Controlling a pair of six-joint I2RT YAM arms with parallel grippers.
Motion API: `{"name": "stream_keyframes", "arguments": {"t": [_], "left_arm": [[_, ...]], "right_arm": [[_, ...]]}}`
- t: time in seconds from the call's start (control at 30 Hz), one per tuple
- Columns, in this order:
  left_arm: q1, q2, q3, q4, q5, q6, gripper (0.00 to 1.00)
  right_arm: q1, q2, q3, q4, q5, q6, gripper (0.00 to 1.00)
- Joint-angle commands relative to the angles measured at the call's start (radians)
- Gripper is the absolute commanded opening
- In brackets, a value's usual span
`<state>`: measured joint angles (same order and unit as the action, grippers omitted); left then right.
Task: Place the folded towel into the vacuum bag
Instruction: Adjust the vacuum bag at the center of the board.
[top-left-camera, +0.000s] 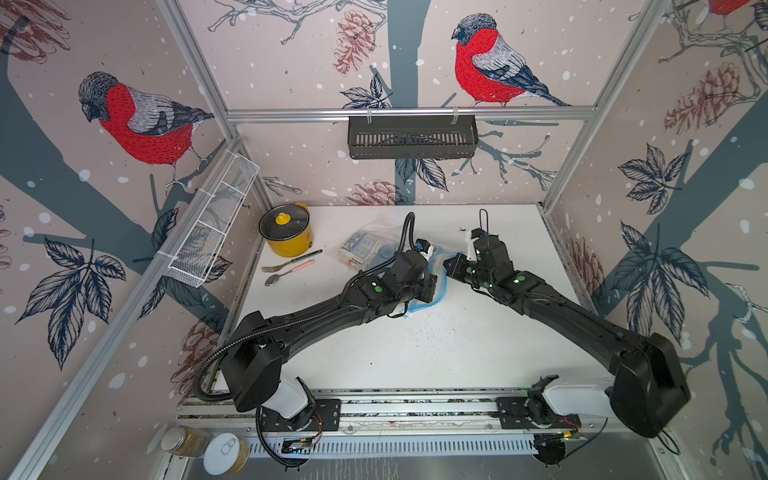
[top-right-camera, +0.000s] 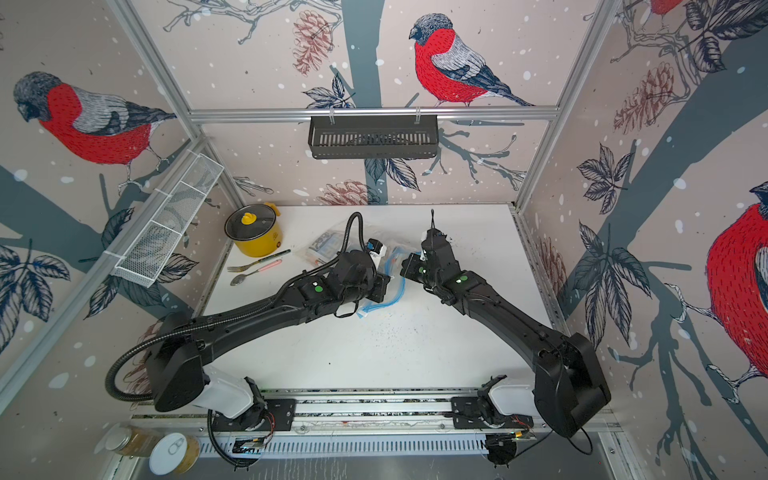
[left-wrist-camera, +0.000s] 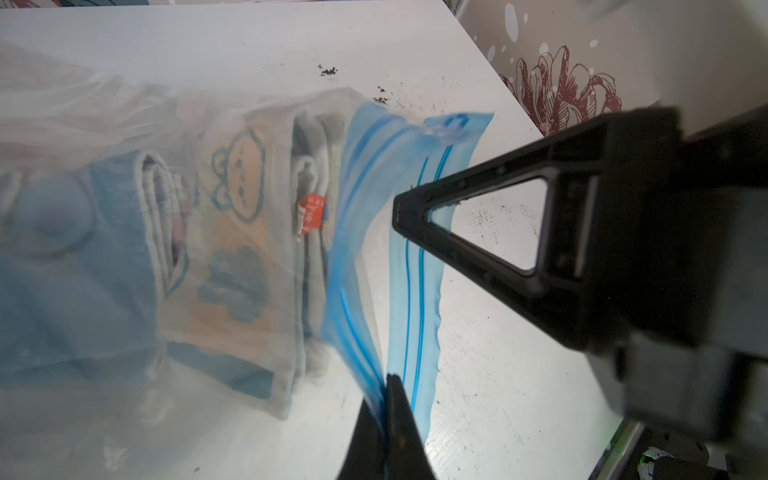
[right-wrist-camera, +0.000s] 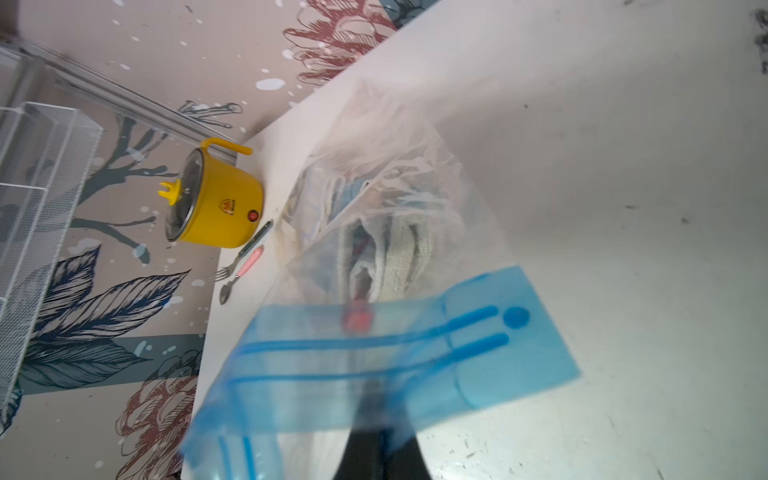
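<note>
**A:** While both arms reach in over the table (top-left-camera: 415, 353), where is the towel (left-wrist-camera: 232, 232)?

**B:** Inside the bag (top-left-camera: 365, 245), folded. It shows through the clear plastic, and its edge with a small red tag lies just behind the strip (left-wrist-camera: 415, 270).

**A:** And the bag?

**B:** It lies on the table toward the back, near the pot (top-left-camera: 286, 235). Its blue strip end is turned toward the two wrists.

**A:** What about the left gripper (left-wrist-camera: 386, 399)?

**B:** Its jaws are pressed together, pinching one lip of the strip partway along.

**A:** And the right gripper (right-wrist-camera: 376, 440)?

**B:** It is pinching the strip too. In the right wrist view its fingers come together on the blue band. In the left wrist view its tip meets one lip, further along.

**A:** Is the mouth sealed?

**B:** No. In the left wrist view the two lips stand apart and meet at the strip's far end.

**A:** Is anything else on the table?

**B:** A fork (top-left-camera: 282, 264) and a spoon (top-left-camera: 286, 274) lie side by side just in front of the pot, near the bag. They don't touch it.
</note>
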<state>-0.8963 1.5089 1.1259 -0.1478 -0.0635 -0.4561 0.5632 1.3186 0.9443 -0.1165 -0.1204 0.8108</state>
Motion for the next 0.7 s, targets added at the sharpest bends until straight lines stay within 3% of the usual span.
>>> {"name": "stream_keyframes", "arguments": {"t": [0.0, 0.27, 0.5, 0.57, 0.6, 0.63, 0.67], "left_arm": [[0.016, -0.012, -0.009, 0.066, -0.009, -0.021, 0.00], [0.019, -0.036, -0.011, 0.045, 0.029, 0.014, 0.00], [-0.024, 0.011, -0.043, 0.035, 0.113, 0.072, 0.00], [-0.040, 0.022, -0.054, 0.044, 0.129, 0.072, 0.00], [-0.045, 0.024, -0.060, 0.053, 0.143, 0.071, 0.01], [-0.049, 0.023, -0.067, 0.058, 0.152, 0.067, 0.12], [-0.051, 0.018, -0.074, 0.062, 0.155, 0.064, 0.24]], "right_arm": [[0.005, -0.002, 0.013, -0.070, 0.033, -0.035, 0.00], [-0.106, 0.027, -0.128, -0.016, 0.016, 0.022, 0.00], [-0.123, 0.047, -0.151, -0.021, -0.013, 0.018, 0.05], [-0.125, 0.036, -0.154, -0.024, -0.012, 0.016, 0.15], [-0.129, 0.031, -0.159, -0.029, -0.010, 0.017, 0.27], [-0.134, 0.023, -0.164, -0.035, -0.006, 0.022, 0.40], [-0.139, 0.013, -0.169, -0.043, 0.000, 0.027, 0.47]]}}
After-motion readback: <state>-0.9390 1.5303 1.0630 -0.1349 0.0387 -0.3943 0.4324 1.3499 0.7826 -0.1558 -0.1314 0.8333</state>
